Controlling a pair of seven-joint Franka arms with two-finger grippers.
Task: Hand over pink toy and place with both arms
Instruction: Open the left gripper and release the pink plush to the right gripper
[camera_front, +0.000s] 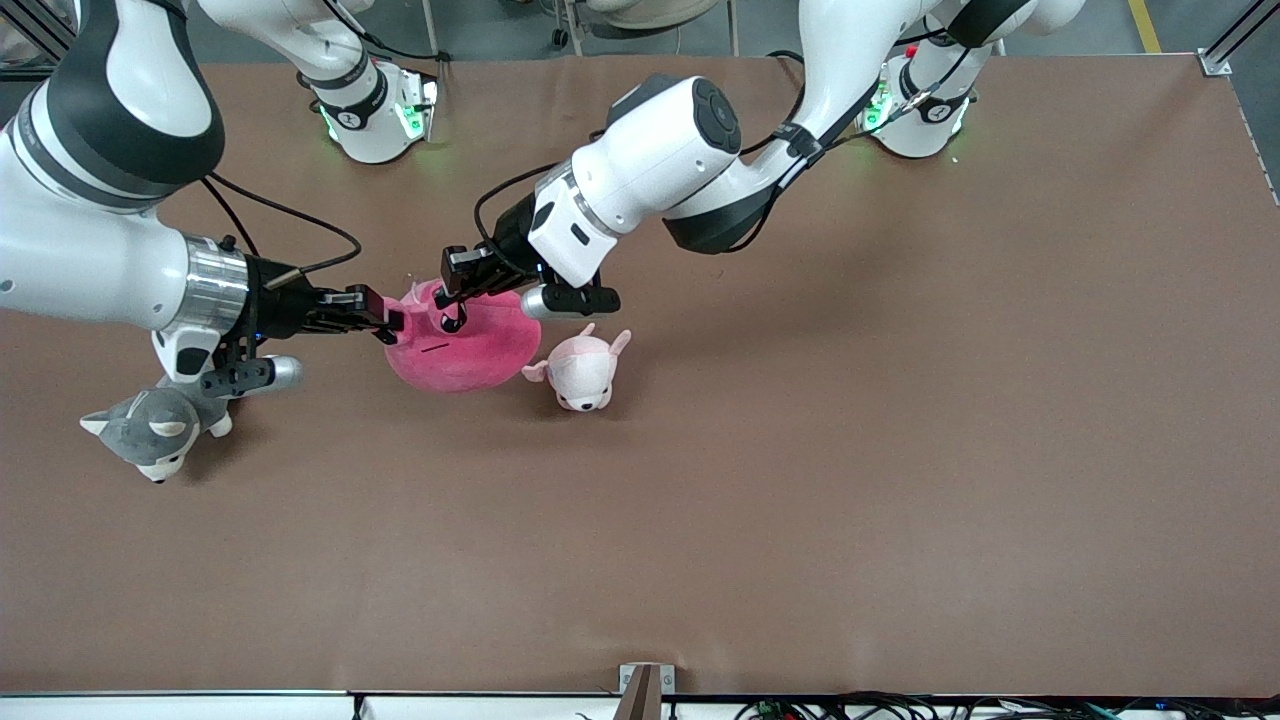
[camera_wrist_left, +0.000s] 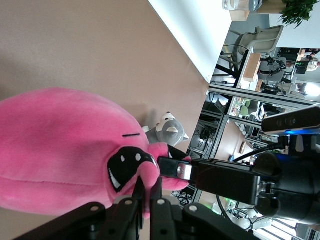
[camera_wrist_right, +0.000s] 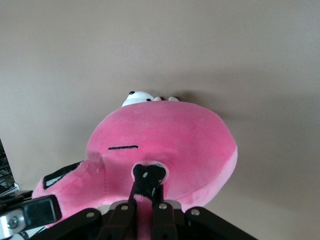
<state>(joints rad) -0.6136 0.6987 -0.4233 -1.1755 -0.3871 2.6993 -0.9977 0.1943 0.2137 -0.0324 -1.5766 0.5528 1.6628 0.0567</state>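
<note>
The hot-pink egg-shaped plush toy (camera_front: 465, 350) is held between both grippers, high over the brown table. It does not touch the table. My right gripper (camera_front: 388, 325) is shut on the toy's end toward the right arm; in the right wrist view (camera_wrist_right: 146, 189) its fingers pinch a dark eye patch of the toy (camera_wrist_right: 165, 135). My left gripper (camera_front: 452, 303) is shut on the toy's upper edge; in the left wrist view (camera_wrist_left: 148, 182) it pinches a pink fold of the toy (camera_wrist_left: 60, 145) beside a dark eye. The right gripper (camera_wrist_left: 175, 168) grips close beside it.
A small pale pink-and-white plush (camera_front: 582, 372) lies beside the pink toy toward the left arm's end, and it also peeks out in the right wrist view (camera_wrist_right: 140, 97). A grey-and-white plush dog (camera_front: 155, 428) lies under the right arm's wrist. The brown table (camera_front: 900, 400) is bare toward the left arm's end.
</note>
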